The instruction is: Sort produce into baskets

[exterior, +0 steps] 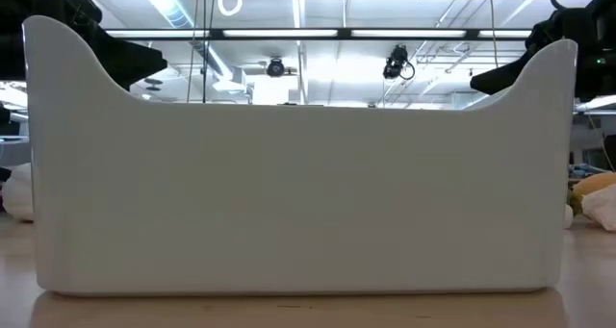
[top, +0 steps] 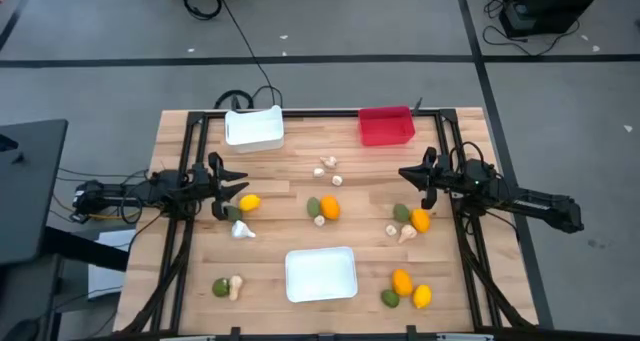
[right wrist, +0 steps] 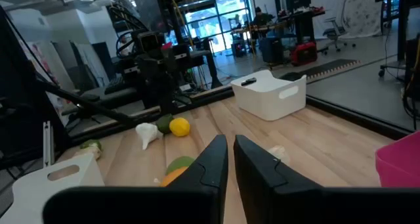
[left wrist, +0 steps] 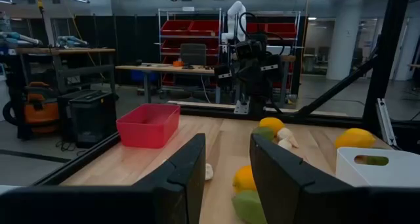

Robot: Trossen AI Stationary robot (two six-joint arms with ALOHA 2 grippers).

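Sorting looks barely begun: produce [top: 322, 209] lies scattered across the bench [top: 270, 251], the red bin [top: 386, 126] and both white bins [top: 254, 128] look empty, while the left claw [top: 232, 189] hangs part-open, empty, and the right claw [top: 412, 173] nearly clenched, empty.

Wooden table [top: 300, 196] seen from above, bearing a deep white bin [top: 254, 128] and a red bin [top: 386, 125] at the far edge, another deep white bin [top: 320, 274] near the front, and scattered produce [top: 323, 208] between.
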